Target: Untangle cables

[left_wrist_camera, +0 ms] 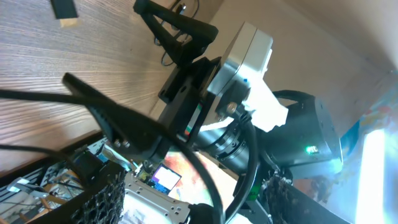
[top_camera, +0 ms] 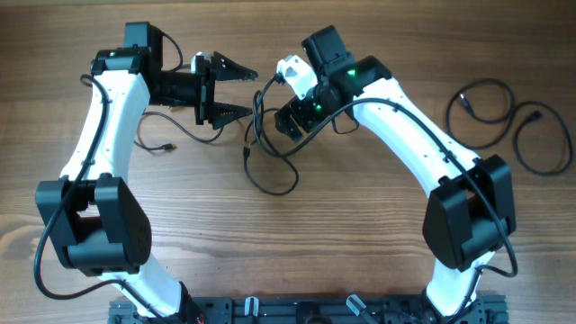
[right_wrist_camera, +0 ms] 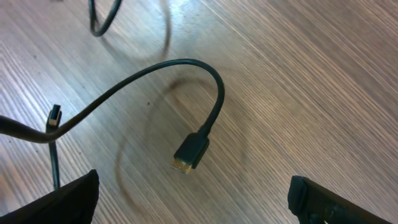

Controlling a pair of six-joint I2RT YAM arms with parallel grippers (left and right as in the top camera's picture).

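Left hand [top_camera: 249, 93] points toward the middle of the frame with its two fingers spread wide and nothing between them. Just past its fingertips, the top of the tangled cables [top_camera: 270, 166] rises in a thin black loop. I cannot tell from above whether the loop touches the hand.

Right hand [right_wrist_camera: 194, 186] comes in from the upper middle, angled down over the same tangle. Its own camera shows both fingers far apart at the bottom corners of the frame, gripping nothing. Above the bench [top_camera: 360, 225] between and ahead of them hangs a gold-tipped plug [right_wrist_camera: 191, 153], clear of the wood, with its cord arching away to the left. A smaller plug end [right_wrist_camera: 55, 116] shows at the left edge of that view.

From overhead the tangle trails from between the two hands down to the centre of the frame, ending in an open curl. A short cable [top_camera: 166, 141] lies partly under the left arm at upper left. Well apart, at the upper right, a looped cable [top_camera: 504, 121] lies on its own in loose rings.
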